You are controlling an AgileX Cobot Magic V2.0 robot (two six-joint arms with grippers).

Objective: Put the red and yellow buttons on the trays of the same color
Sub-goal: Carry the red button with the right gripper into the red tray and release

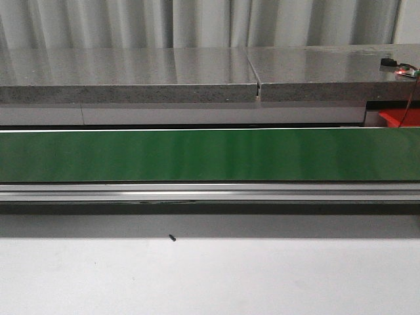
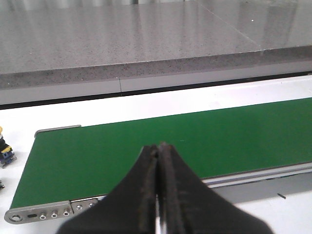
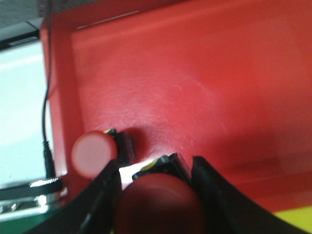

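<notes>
The right gripper (image 3: 158,195) holds a red button (image 3: 158,204) between its two dark fingers (image 3: 214,195), well above the floor of the red tray (image 3: 195,87). The jaws are narrow, closed on the body of the button, and its round cap fills the space between them. Below it, towards the tray wall, a second red button (image 3: 93,154) lies on its side on the tray floor, and the two do not touch. A black cable (image 3: 46,126) runs down outside the tray wall.

The left gripper (image 2: 158,161) hangs over the green conveyor belt (image 2: 195,136) with its jaws pressed together and nothing between them.

In my judgement the risk is at the release. The held button is well above the lying one, so when the jaws open it may knock it, or fall on its round cap and roll. A finger may also catch the lying button when the arm lifts.

Several things are hard to see. The right wrist view is blurred, and the fingers hide the lower part of the held button. In the front view only a corner of the red tray shows, and neither arm. A yellow strip at the corner of the right wrist view may be the yellow tray, but I cannot be sure.
</notes>
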